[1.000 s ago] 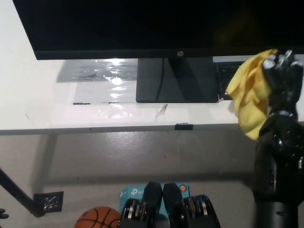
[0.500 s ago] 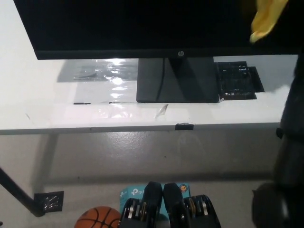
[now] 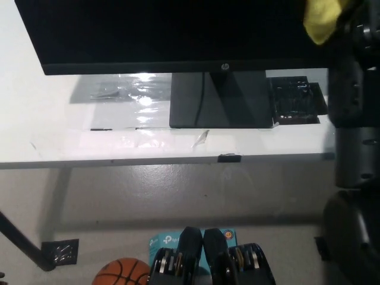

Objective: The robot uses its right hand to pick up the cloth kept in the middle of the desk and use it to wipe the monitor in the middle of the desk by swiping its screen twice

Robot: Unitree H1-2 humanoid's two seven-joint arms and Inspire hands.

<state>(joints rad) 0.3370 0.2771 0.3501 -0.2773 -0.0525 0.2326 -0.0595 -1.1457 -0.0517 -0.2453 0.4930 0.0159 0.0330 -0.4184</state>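
Head view: you have the yellow cloth (image 3: pixel 322 21) up at the top right of the frame, in front of the right side of the monitor (image 3: pixel 178 32) screen. The black right hand (image 3: pixel 351 24) is beside it at the frame edge; the cloth is carried by it, but the fingers themselves are lost against the dark screen, so you cannot tell from here exactly how they close on the fabric.

The black left hand is only just in view at the bottom left corner.

Status, as a judgement: pick-up is done, since no cloth lies on the desk (image 3: pixel 47 130). Whether the cloth touches the glass cannot be told. Both swipes look still to be made.

Also noted: the monitor stand (image 3: pixel 221 100) at centre of the desk, a black tray (image 3: pixel 297 100) just right of it, a basketball (image 3: pixel 122 273) on the floor below.
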